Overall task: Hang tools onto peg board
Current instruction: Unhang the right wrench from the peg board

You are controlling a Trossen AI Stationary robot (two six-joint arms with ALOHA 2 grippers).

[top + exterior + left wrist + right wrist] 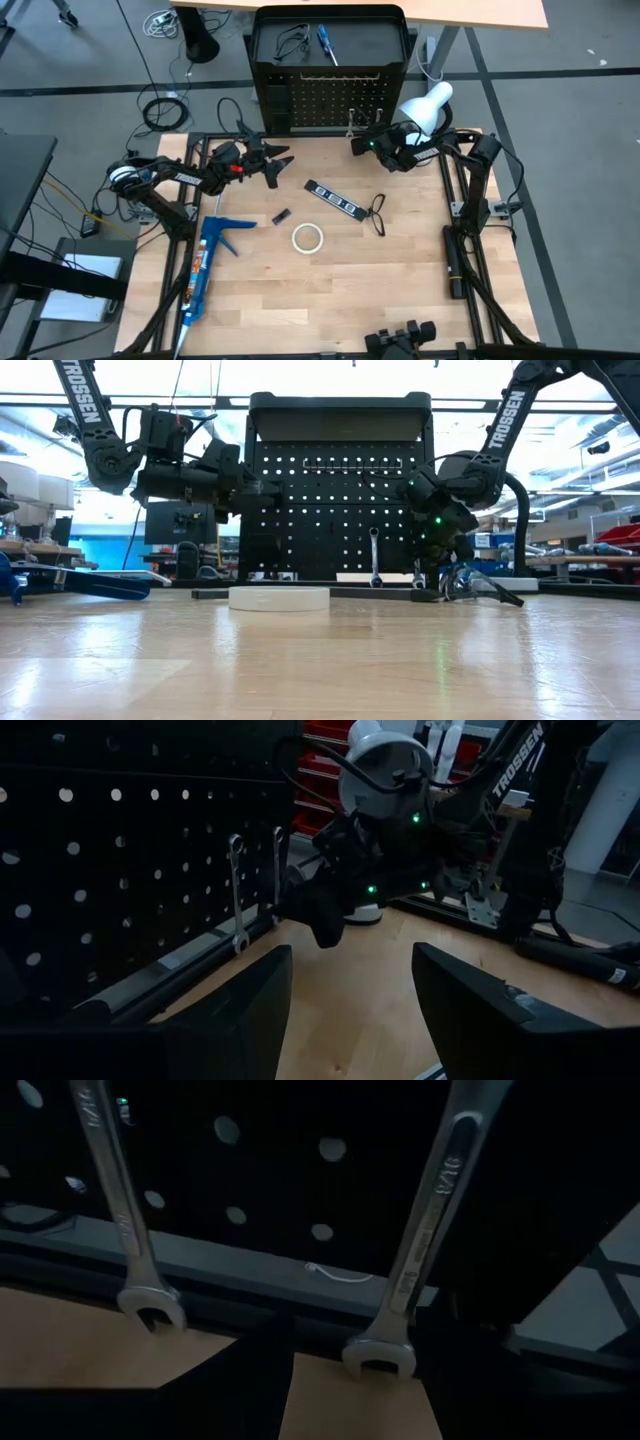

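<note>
From above: right gripper (358, 143) open at the peg board (330, 100); left gripper (280, 163) open, empty, beside it. Left on the table in front of them: white tape ring (307, 237), black strip (333, 198), pair of glasses. Roughly partway done.

Low across the table: one wrench (373, 557) hanging beside the right gripper.

Right wrist: two wrenches (420, 1245) hanging just ahead of parted fingers, neither gripped; second one unclear from above.

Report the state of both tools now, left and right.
Left tool: open, holding nothing, beside the peg board.
Right tool: open, empty, at the two hanging wrenches.
</note>
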